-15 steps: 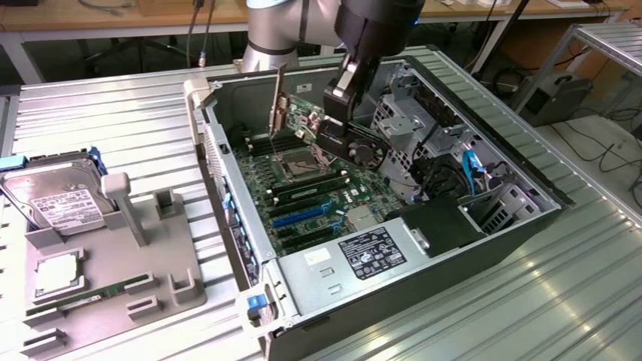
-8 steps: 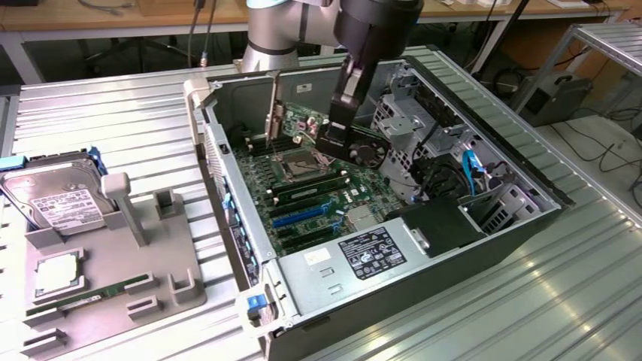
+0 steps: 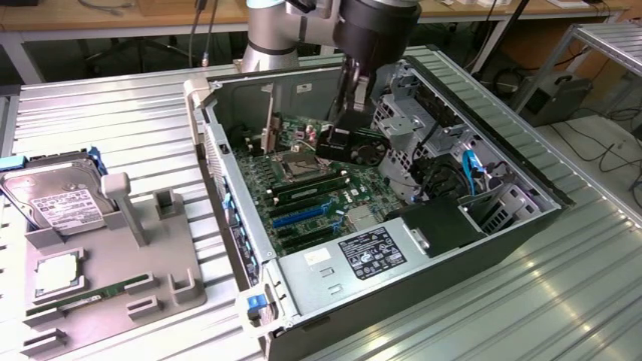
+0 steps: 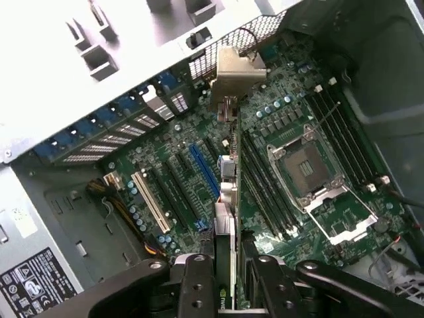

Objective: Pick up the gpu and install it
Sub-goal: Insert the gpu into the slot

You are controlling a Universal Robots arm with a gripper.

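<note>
The gpu is a green card seen edge-on in the wrist view, its silver end bracket pointing toward the case's perforated rear wall. My gripper is shut on the card's near end. In the exterior view the gripper hangs inside the open computer case, with the gpu's black heatsink and fan showing just under it, above the motherboard. The card hovers over the board beside the blue expansion slot, not seated in it. The CPU socket lies open beside it.
A grey fixture on the exterior view's left carries a silver hard drive, a CPU and a memory stick. The power supply and the drive cage crowd the case's near and right sides.
</note>
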